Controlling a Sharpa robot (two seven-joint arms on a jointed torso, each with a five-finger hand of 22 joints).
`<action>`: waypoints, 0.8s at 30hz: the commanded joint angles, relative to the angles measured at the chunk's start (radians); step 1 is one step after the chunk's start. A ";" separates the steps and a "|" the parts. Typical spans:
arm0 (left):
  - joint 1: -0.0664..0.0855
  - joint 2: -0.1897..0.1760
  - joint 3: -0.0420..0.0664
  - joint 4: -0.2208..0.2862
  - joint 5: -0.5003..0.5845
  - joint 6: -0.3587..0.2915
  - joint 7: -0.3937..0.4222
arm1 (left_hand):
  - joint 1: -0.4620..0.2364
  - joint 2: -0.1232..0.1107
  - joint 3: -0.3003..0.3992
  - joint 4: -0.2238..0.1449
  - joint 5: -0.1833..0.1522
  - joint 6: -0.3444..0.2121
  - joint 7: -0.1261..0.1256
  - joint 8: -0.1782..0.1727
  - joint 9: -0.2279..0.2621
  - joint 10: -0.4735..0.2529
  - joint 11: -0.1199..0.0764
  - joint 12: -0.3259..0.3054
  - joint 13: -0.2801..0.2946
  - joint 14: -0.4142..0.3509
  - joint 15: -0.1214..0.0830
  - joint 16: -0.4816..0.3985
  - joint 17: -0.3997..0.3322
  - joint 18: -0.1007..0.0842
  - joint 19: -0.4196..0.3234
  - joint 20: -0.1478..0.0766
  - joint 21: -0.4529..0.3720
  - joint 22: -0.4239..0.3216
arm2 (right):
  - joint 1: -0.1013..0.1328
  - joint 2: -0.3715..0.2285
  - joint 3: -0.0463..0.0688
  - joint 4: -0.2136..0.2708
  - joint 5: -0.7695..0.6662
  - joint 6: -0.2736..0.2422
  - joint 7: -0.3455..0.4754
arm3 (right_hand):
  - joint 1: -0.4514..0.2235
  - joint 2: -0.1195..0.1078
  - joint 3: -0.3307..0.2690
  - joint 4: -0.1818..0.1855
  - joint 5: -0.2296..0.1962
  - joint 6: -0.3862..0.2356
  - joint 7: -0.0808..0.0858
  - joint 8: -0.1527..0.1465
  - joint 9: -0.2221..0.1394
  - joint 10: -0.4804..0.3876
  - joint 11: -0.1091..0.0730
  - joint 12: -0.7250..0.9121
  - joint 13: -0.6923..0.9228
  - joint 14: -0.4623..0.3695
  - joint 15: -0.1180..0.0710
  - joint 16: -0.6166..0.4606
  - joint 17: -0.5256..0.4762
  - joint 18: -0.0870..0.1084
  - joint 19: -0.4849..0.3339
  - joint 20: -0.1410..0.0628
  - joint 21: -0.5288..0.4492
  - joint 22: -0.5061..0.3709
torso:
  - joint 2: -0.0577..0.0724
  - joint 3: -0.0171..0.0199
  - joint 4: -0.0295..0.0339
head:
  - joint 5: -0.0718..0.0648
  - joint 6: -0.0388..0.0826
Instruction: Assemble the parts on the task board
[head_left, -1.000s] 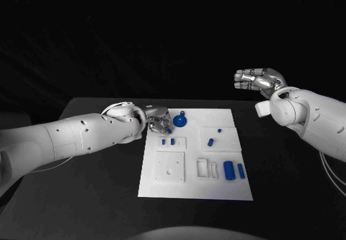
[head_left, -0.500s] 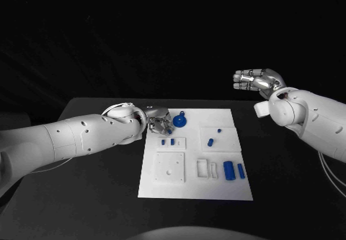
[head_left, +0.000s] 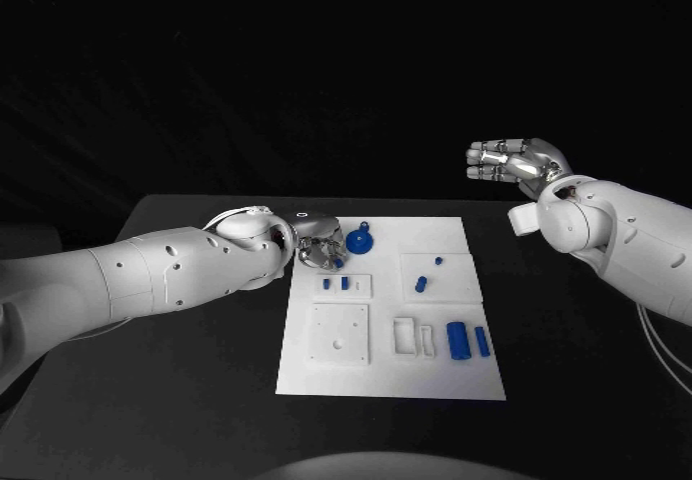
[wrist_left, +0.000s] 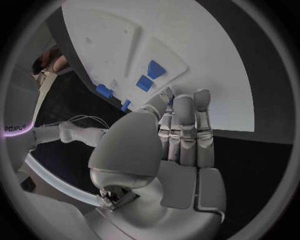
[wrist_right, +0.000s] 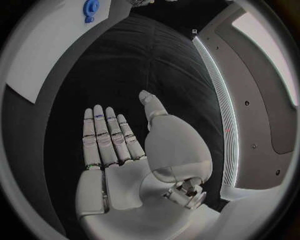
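Note:
The white task board (head_left: 376, 302) lies in the middle of the table. My left hand (head_left: 319, 250) hovers over its far left corner with the fingers drawn together, pinching a small blue part (head_left: 335, 262); a sliver of this blue part (wrist_left: 169, 101) shows at the fingertips. A round blue tag-shaped part (head_left: 361, 240) lies just beside that hand. Two small blue parts (head_left: 335, 284) sit in a small rectangular plate, and two blue cylinders (head_left: 459, 340) lie near the board's right edge. My right hand (head_left: 516, 160) is raised high off the table to the right, holding nothing, its fingers (wrist_right: 106, 135) straight.
Two more small blue parts (head_left: 421, 284) stand in the right middle panel. A white square plate (head_left: 340, 335) and white slotted pieces (head_left: 415, 337) occupy the near half. Black table (head_left: 173, 400) surrounds the board. The board's corner (wrist_right: 44, 50) shows with the round blue part (wrist_right: 91, 8).

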 joint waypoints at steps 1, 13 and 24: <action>-0.007 -0.001 -0.010 0.002 -0.092 0.009 -0.009 | 0.009 -0.007 -0.006 -0.002 -0.004 0.003 -0.001 0.006 0.000 0.000 0.005 -0.003 0.000 -0.009 -0.002 -0.007 -0.001 0.014 -0.008 0.002 -0.001 0.020 | -0.003 -0.004 0.000 0.008 -0.006 0.017 0.009 | -0.002 0.012 0.001 -0.002 0.002 -0.002 -0.002 -0.004 -0.001 0.004 0.000 -0.004 -0.001 -0.005 -0.001 -0.001 0.001 -0.005 -0.008 0.000 -0.004 -0.001 | 0.000 -0.0007 -0.0004 | 0.001 0.001; -0.007 -0.003 -0.015 0.009 -0.117 -0.026 0.003 | 0.012 -0.013 -0.006 0.001 -0.011 -0.005 0.000 0.005 -0.001 -0.004 0.007 -0.004 0.000 -0.006 -0.001 -0.007 -0.001 0.015 -0.007 0.003 -0.001 0.020 | -0.016 -0.011 0.000 0.015 -0.006 0.016 0.010 | -0.002 0.012 0.001 -0.002 0.002 -0.002 -0.002 -0.004 -0.001 0.004 0.000 -0.004 -0.001 -0.005 -0.001 -0.001 0.001 -0.005 -0.008 0.000 -0.004 -0.001 | 0.000 -0.0003 -0.0002 | 0.002 0.002; -0.007 -0.008 -0.015 0.009 -0.118 -0.045 0.000 | 0.011 -0.040 0.017 0.010 -0.015 -0.127 -0.006 0.003 -0.005 -0.027 0.013 -0.004 -0.001 -0.008 0.002 -0.012 -0.003 0.017 -0.006 0.006 -0.007 0.019 | -0.020 -0.014 0.000 0.015 -0.004 0.032 -0.004 | -0.001 0.010 0.000 -0.001 -0.002 -0.013 -0.002 -0.005 -0.002 -0.014 0.002 -0.005 -0.002 -0.009 0.002 -0.001 0.001 -0.006 -0.017 0.001 -0.006 -0.002 | 0.000 0.0000 -0.0007 | 0.004 0.003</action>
